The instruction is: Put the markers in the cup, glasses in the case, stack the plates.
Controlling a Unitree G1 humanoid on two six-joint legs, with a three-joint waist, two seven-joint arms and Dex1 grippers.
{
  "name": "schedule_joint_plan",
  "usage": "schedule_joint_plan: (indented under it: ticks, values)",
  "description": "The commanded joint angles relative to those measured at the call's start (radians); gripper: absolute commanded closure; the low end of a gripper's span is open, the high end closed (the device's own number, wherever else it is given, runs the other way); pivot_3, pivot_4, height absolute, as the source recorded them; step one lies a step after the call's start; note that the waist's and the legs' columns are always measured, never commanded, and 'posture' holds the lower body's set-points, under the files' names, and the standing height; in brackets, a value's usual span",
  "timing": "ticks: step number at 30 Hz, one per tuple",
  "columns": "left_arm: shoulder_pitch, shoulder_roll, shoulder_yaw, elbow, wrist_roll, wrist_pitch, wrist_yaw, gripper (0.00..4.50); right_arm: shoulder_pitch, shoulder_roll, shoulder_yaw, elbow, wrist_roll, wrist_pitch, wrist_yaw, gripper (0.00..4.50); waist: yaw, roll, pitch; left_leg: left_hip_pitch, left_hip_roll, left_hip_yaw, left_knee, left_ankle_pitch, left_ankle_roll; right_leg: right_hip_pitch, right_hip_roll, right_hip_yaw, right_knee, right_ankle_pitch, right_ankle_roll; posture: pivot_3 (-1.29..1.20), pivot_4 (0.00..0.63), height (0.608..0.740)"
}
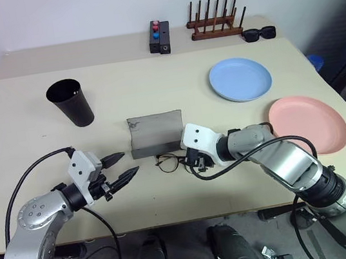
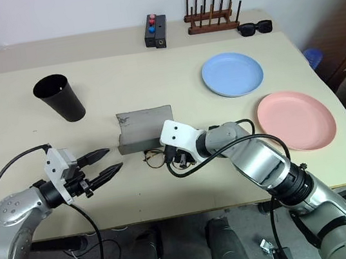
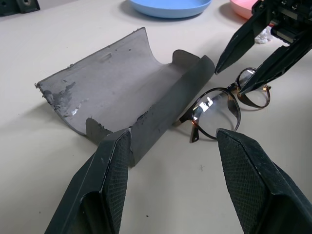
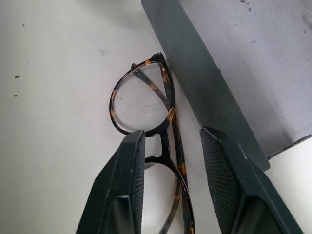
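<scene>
No readable text, labels or numbers anywhere.

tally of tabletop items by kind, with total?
Plates: 2 (blue plate, pink plate)
Cup: 1
Glasses case: 1
Eyeglasses: 1
Sunglasses: 1
Marker holder with markers: 1
Wooden rack: 1
Total: 8

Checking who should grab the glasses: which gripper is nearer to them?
Right. The right gripper is open right over the glasses; the left gripper hovers open, apart from them on the left.
</scene>
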Motion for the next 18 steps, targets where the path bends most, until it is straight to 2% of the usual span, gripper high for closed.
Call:
schedule_joint_plan:
  ticks: [1,8,11,13,18]
  values:
    - [-0.012,0.007,-0.006,-0.016,0.000,-0.015,-0.002,1.64,-0.009,0.004,0.010,0.013,-0.025,-0.023,-0.006,2.75,0.000,0.000,0.000,0.000,0.000,0.000,0.000,0.000,0.000,0.000,0.000,0.000,0.000,0.000,0.000,0.00,0.150,0.740]
    - [-0.017,0.005,-0.014,-0.007,0.005,-0.019,0.000,1.64,-0.008,0.000,0.031,0.023,-0.054,-0.029,-0.004,2.75,0.000,0.000,0.000,-0.001,0.000,0.000,0.000,0.000,0.000,-0.001,0.000,0.000,0.000,0.000,0.000,0.00,0.150,0.740]
    - [-0.015,0.005,-0.012,-0.003,0.007,-0.022,-0.001,1.64,-0.007,-0.002,0.034,0.021,-0.060,-0.030,0.001,3.56,0.000,0.000,0.000,-0.001,0.000,0.000,-0.001,0.000,0.000,-0.001,0.000,0.000,0.000,0.000,0.000,0.00,0.150,0.740]
    - [-0.014,0.006,-0.009,-0.002,0.007,-0.024,-0.002,1.64,-0.008,-0.001,0.033,0.019,-0.063,-0.032,0.004,4.47,0.000,0.000,0.000,-0.001,0.000,0.000,0.000,0.000,0.000,-0.001,0.000,0.000,0.000,0.000,0.000,0.00,0.150,0.740]
    - [-0.009,0.005,-0.005,0.004,0.011,-0.030,-0.004,1.64,-0.015,-0.003,0.026,0.011,-0.068,-0.044,0.013,4.47,0.000,0.000,0.000,-0.001,0.000,0.000,0.000,0.000,0.000,-0.001,0.000,0.000,0.000,0.000,0.000,0.00,0.150,0.740]
